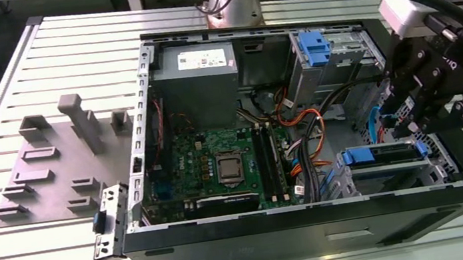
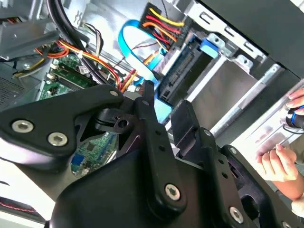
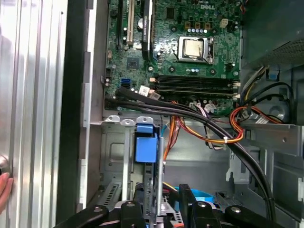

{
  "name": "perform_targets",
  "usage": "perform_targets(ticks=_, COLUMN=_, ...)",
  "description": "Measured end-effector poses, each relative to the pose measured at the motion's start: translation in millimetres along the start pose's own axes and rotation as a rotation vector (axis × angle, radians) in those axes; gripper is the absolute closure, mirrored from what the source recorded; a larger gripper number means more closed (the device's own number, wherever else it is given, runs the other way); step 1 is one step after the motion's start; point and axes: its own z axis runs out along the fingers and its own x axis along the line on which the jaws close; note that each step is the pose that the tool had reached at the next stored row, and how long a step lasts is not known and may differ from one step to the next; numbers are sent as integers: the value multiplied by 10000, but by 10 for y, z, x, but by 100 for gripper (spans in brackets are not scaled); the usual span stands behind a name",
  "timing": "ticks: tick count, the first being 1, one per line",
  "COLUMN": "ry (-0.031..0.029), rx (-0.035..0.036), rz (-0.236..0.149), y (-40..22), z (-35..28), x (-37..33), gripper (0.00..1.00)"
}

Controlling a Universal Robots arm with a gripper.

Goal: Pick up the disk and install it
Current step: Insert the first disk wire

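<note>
- The gripper (image 1: 412,121) hangs over the open computer case (image 1: 316,223), at its drive-bay end on the exterior view's right.
- In the second wrist view its fingers (image 2: 151,114) stand narrowly apart on either side of a blue-edged piece; whether they grip it cannot be told.
- The disk (image 1: 384,154), in its blue carrier, lies in the bay just below the gripper.
- A person's hand (image 2: 278,164) rests beside the case.

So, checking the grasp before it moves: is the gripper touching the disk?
Cannot tell. In the exterior view the gripper is above and behind the disk, and any contact or gap can't be made out.
</note>
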Motion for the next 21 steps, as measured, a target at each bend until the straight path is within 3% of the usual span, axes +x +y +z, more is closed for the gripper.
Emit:
perform_targets(ticks=4, ry=-3, rx=-8, rz=0, y=-69, z=46, x=-34, gripper=58)
perform_targets(ticks=8, ry=-1, rx=-11, rz=2, y=-79, z=114, x=-32, gripper=58)
perform_targets(ticks=16, ry=1, rx=-11, rz=1, y=-80, z=116, x=-33, gripper=60)
perform_targets(ticks=21, ry=0, rx=-11, rz=1, y=-80, z=117, x=-33, gripper=84)
